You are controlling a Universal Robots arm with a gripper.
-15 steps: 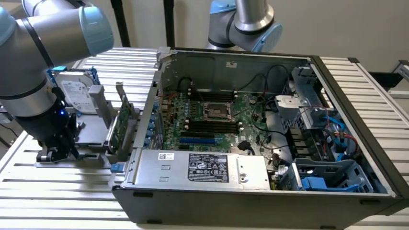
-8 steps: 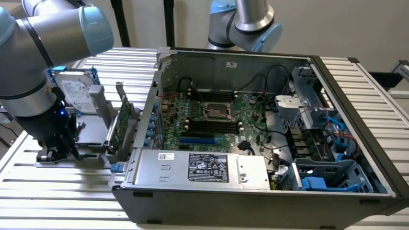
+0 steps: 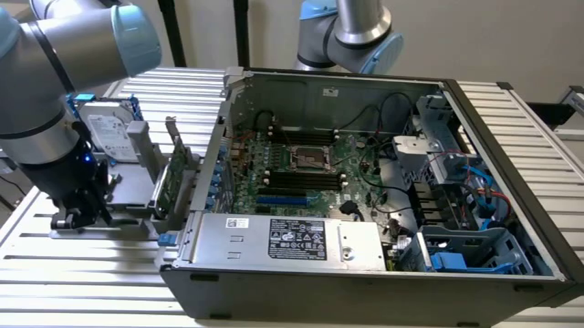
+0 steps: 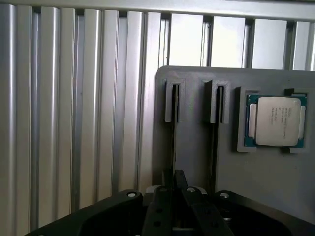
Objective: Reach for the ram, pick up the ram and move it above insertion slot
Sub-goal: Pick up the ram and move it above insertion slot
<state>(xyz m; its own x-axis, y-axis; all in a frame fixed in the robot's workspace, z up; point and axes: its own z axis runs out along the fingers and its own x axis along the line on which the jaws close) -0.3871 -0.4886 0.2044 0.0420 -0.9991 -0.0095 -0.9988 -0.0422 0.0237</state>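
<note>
The ram [image 4: 173,147] stands edge-on in a slot of the grey holder [image 4: 275,182], showing as a thin dark line. My gripper [image 4: 175,181] sits right over its near end, with the dark fingers closed against both sides of the stick. In the exterior view the gripper [image 3: 78,213] is low over the grey holder [image 3: 128,198] on the exterior view's left, outside the computer case, and the arm hides the ram there. The black insertion slots [image 3: 306,179] lie on the motherboard inside the open case.
A second thin stick [image 4: 215,147] stands in the neighbouring slot. A processor chip [image 4: 275,120] lies in a pocket of the holder. A silver hard drive [image 3: 109,130] and a green expansion card [image 3: 174,181] stand between gripper and case wall [image 3: 212,164]. A second arm [image 3: 351,34] stands behind the case.
</note>
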